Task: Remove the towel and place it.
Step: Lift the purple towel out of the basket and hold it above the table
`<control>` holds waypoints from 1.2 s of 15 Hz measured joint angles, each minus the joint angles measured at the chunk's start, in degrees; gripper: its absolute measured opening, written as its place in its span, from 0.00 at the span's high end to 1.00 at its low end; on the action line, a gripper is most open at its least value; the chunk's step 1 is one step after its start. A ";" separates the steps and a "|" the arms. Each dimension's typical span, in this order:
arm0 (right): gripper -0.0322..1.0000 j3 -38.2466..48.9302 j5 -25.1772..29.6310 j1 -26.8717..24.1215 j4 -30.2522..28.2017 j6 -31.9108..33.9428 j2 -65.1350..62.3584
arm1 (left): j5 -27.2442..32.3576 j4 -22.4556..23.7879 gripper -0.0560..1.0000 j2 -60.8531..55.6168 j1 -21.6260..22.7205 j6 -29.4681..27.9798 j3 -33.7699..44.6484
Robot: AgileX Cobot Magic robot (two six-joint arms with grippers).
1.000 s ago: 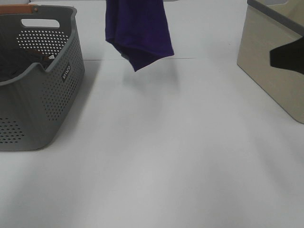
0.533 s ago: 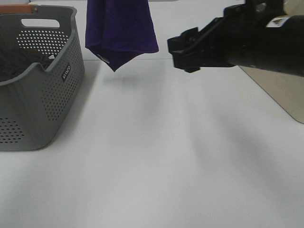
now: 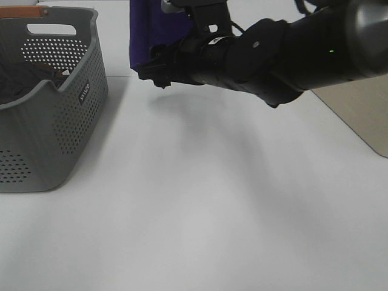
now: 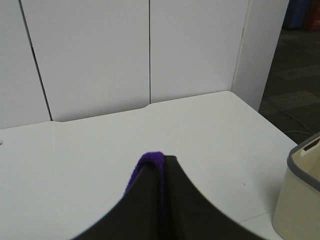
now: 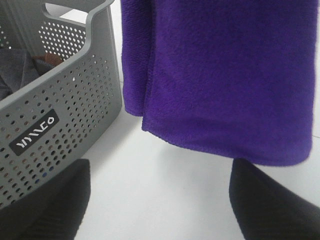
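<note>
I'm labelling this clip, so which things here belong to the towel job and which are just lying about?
In the job: the towel, hanging; the left gripper, shut on it; the right gripper, open near its lower edge.
Lying about: the grey basket; the dark cloth in it; the beige bin.

A white worktop (image 3: 182, 230) is stretching wide under even light, with soft grey shadows lying on it. Behind its far edge white wall panels (image 4: 90, 55) are standing side by side with dark seams between, and a dark floor (image 4: 295, 85) is showing beyond the corner.
</note>
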 joint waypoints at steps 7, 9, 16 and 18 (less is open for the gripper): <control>0.30 -7.68 -6.99 0.00 -2.81 -1.60 10.54 | 2.64 -0.11 0.95 0.00 -1.95 0.17 0.00; 0.30 -7.73 -11.00 0.00 -2.41 -1.72 11.57 | 3.21 -0.11 0.95 0.00 -2.01 0.17 0.00; 0.20 -10.26 -12.15 0.00 -6.19 -1.78 15.70 | 4.24 -1.20 0.95 0.00 -4.64 0.17 0.00; 0.19 -10.37 -12.09 0.00 -7.62 -1.78 15.76 | 4.24 -1.26 0.95 0.00 -5.21 0.17 0.00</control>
